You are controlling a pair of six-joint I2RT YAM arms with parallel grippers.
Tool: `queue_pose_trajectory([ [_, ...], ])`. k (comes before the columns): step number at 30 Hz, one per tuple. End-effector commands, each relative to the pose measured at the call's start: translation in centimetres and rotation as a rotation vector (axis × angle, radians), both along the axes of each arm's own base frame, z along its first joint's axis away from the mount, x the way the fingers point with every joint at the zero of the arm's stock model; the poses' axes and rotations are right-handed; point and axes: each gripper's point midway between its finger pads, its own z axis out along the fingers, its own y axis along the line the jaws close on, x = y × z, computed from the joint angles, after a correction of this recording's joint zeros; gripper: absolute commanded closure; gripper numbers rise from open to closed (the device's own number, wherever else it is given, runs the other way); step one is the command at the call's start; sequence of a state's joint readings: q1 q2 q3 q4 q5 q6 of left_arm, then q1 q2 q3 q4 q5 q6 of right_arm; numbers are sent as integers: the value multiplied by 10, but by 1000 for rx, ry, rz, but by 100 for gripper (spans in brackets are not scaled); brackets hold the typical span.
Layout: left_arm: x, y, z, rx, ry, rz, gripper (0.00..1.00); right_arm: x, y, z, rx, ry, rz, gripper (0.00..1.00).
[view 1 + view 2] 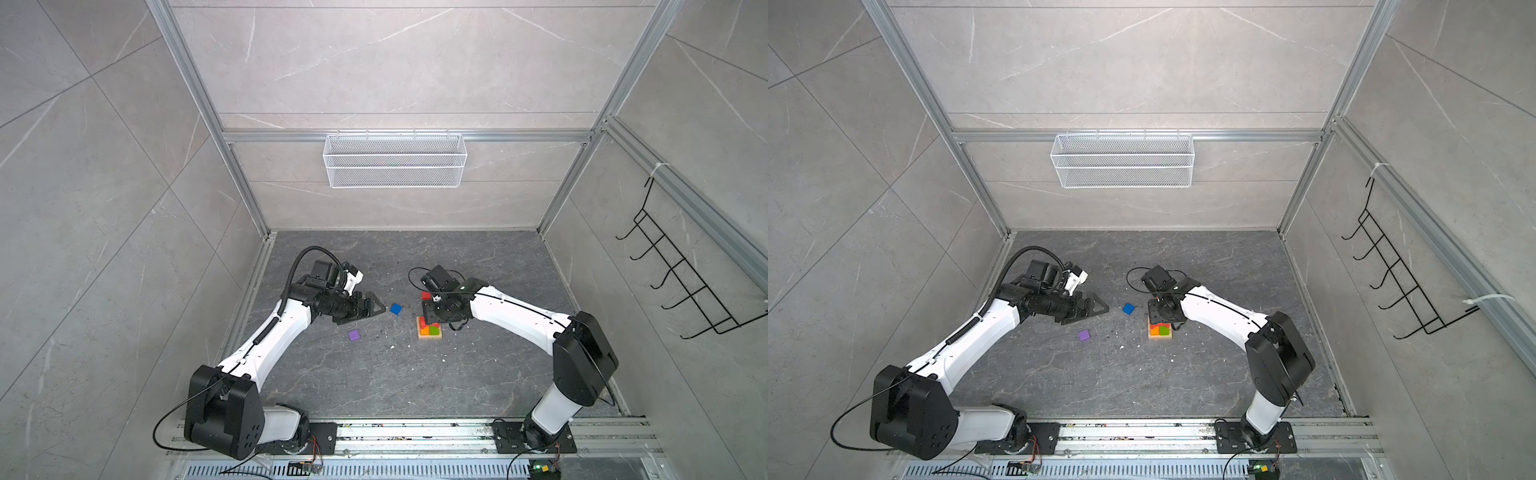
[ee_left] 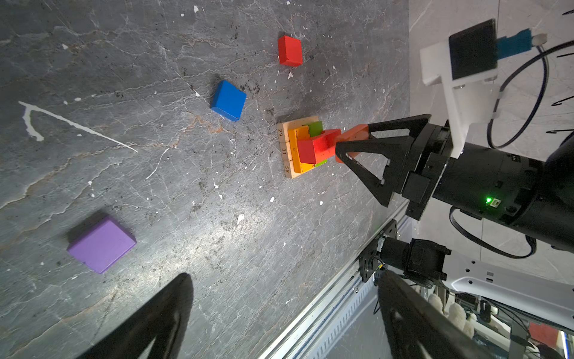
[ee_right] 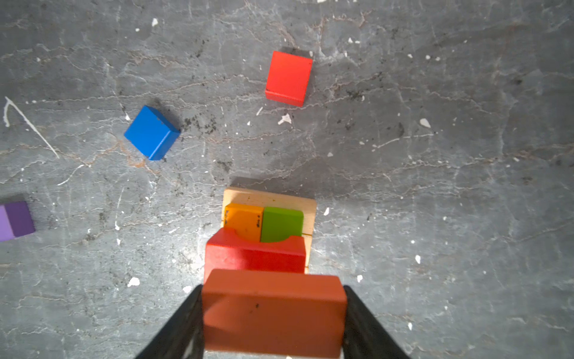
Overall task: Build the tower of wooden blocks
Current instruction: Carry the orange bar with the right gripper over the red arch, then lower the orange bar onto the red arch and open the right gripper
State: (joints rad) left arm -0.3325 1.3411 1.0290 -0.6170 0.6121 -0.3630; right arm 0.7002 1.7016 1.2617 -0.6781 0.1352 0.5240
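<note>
Tower (image 3: 264,230) part-built, right of centre on the dark floor (image 1: 374,374) in both top views: tan base, orange and green layer, notched red block (image 3: 254,255) uppermost. Directly above, right gripper (image 2: 352,141) pinching an orange-red bar (image 3: 273,310) by its two ends, close over the notched red block; contact not discernible. Left gripper (image 2: 284,275) spread wide, empty, low over the floor, well apart from the tower. Loose on the floor: blue cube (image 1: 395,308) between the grippers, purple cube (image 1: 353,335) near the left gripper, red cube (image 1: 426,295) just beyond the tower.
</note>
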Motion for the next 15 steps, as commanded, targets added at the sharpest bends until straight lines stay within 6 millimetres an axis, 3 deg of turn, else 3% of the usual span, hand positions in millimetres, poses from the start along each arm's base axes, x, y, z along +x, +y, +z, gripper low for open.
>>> queue_pose_trajectory([
  [1, 2, -6, 14, -40, -42, -18, 5, 2, 2, 2, 5, -28, -18, 65],
  [15, 1, -6, 13, -40, -40, -19, 5, -1, 8, -9, -17, -16, -19, 65],
])
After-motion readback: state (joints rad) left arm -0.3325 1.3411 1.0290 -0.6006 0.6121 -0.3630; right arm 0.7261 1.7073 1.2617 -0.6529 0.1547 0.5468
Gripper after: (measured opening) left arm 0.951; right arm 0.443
